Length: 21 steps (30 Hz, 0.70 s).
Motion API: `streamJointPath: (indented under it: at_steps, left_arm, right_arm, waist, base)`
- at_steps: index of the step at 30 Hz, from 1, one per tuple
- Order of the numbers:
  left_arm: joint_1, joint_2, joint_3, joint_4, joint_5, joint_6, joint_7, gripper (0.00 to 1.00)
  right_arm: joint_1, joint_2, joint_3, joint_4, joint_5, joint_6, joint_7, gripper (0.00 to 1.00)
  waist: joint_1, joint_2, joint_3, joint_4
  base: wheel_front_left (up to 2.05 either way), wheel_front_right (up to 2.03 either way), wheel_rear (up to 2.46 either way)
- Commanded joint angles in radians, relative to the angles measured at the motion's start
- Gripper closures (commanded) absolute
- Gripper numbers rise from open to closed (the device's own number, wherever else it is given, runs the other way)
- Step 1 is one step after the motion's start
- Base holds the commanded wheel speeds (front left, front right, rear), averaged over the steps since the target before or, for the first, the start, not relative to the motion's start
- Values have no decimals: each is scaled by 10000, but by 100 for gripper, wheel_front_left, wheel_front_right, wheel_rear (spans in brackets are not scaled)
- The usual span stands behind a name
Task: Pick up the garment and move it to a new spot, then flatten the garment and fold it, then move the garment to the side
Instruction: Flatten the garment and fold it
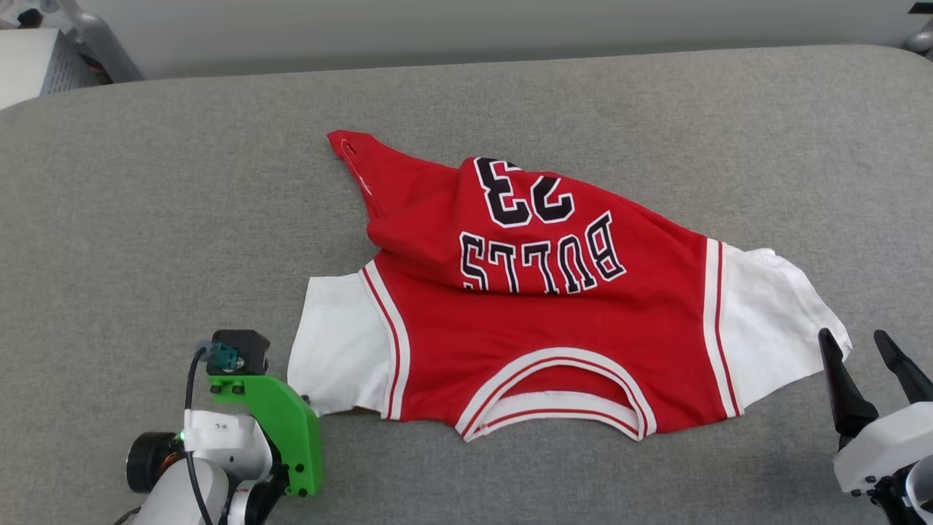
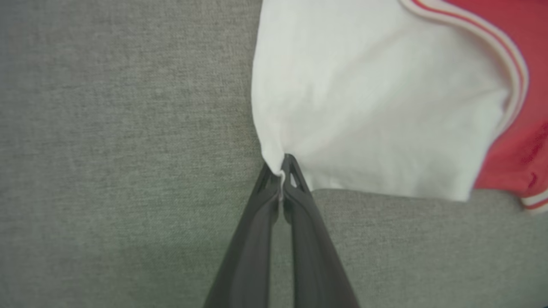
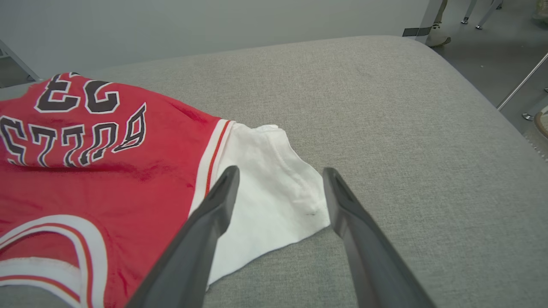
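Observation:
The garment, a red jersey with white sleeves, lies on the grey padded table with its collar toward me. Its front is up, so the "BULLS" lettering and the number read upside down. My left gripper is shut on the near corner of the left white sleeve; in the head view its green-bracketed wrist covers the fingers. My right gripper is open, just off the outer edge of the right white sleeve. In the right wrist view the right gripper has that sleeve between its fingers.
A white box and a metal leg stand past the table's far left corner. The table's rounded right edge drops to a floor with thin metal legs. Bare grey surface lies around the jersey on all sides.

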Motion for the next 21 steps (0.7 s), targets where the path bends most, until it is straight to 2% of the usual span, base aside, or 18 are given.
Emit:
streamJointPath:
  at_steps: [1,8,14,21]
  left_arm:
    - [244,-64,131,-130,-119,90,-179,100]
    - [434,-163,919,-1400,-710,328,-728,100]
    - [901,212,1133,-2738,-867,621,9,100]
    - [1495,327,1085,-4100,-1063,859,658,100]
  right_arm:
    - [16,-112,-38,71,-50,-7,199,0]
    - [154,-692,-122,179,-108,-7,1679,0]
    - [-2,-1296,-111,263,3,-7,3549,0]
    - [-771,-1734,87,855,318,-7,5466,0]
  waist:
    - [-1,0,-304,208]
    - [-1,0,-733,515]
    - [-1,0,-775,686]
    - [-1,0,-480,857]
  base:
    - [0,0,0]
    - [0,0,0]
    - [0,0,0]
    - [0,0,0]
